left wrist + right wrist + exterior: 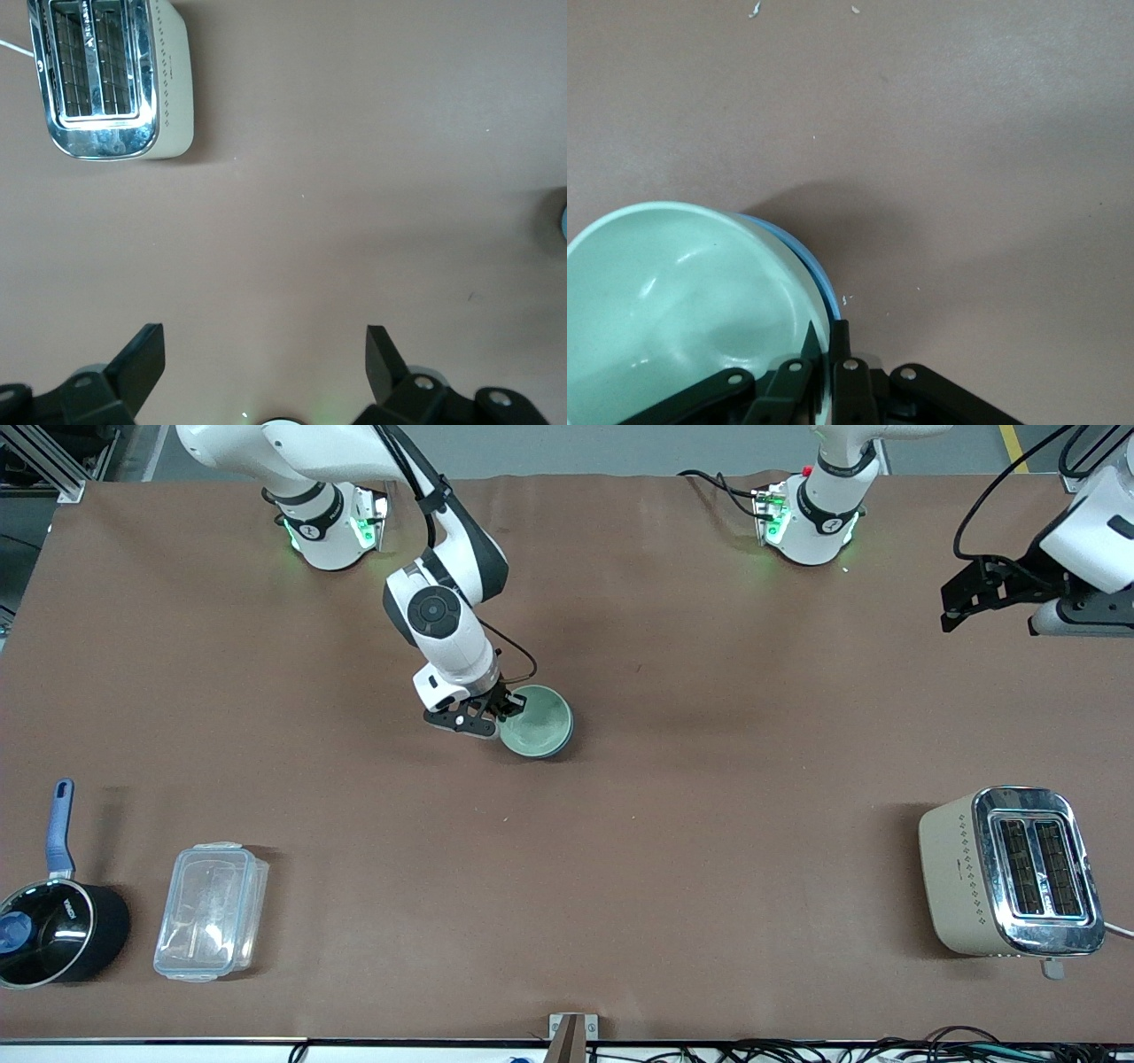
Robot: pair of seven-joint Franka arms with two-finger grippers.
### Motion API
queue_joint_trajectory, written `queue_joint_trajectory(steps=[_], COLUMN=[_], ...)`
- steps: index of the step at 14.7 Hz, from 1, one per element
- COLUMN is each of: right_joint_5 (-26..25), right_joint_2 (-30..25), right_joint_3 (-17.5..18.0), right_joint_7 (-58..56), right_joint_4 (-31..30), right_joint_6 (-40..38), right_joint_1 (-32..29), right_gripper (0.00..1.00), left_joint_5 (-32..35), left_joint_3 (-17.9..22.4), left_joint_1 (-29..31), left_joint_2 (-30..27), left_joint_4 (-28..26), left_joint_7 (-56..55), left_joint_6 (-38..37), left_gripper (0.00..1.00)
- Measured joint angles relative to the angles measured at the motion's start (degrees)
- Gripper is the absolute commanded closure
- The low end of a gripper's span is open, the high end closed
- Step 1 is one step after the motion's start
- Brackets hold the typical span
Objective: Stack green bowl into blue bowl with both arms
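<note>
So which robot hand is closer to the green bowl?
The right one. The right end effector is shut on the green bowl rim, with the bowl sitting inside the blue bowl. The left end effector waits open, up over the left arm's end of the table.

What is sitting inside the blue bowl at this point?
The green bowl sits nested in the blue bowl, with the right gripper closed on its rim. Only a thin blue edge shows; the blue bowl's interior is covered.
</note>
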Motion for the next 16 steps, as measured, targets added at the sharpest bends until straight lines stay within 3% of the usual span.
queue_joint_trajectory(steps=[1,3,4,6,10,13,16], right_joint_5=[0.0,0.0,0.0,0.0,-0.9,-8.1,-9.4], right_joint_2=[0.0,0.0,0.0,0.0,-4.2,-14.9,-24.6], right_joint_3=[0.0,0.0,0.0,-0.1,-3.1,-7.8,-10.6], right_joint_7=[0.0,0.1,0.2,0.5,0.9,-2.1,-14.2], right_joint_4=[0.0,0.0,0.0,0.1,3.3,5.0,5.0], right_joint_6=[0.0,-0.2,-0.3,-0.6,-9.8,-20.6,-30.7], right_joint_1=[0.3,0.9,1.1,1.2,0.4,-3.2,-10.2], right_gripper=[0.79,0.31,0.15,0.02,0.00,0.00,0.00], left_joint_5=[0.0,0.0,0.0,0.0,0.0,0.0,0.0], left_joint_3=[0.0,0.0,0.0,0.0,0.0,0.0,0.0], left_joint_1=[-0.3,-0.5,-0.5,-0.5,-0.5,-0.5,-0.5], left_joint_2=[-0.1,-0.1,-0.1,-0.1,-0.1,-0.1,-0.1], left_joint_4=[-0.1,-0.3,-0.5,-0.9,-1.0,-1.0,-1.0], left_joint_7=[0.0,0.0,0.0,0.0,0.0,0.0,0.0], left_joint_6=[0.4,1.2,1.2,1.4,1.4,1.3,1.3], left_gripper=[0.00,0.00,0.00,0.00,0.00,0.00,0.00])
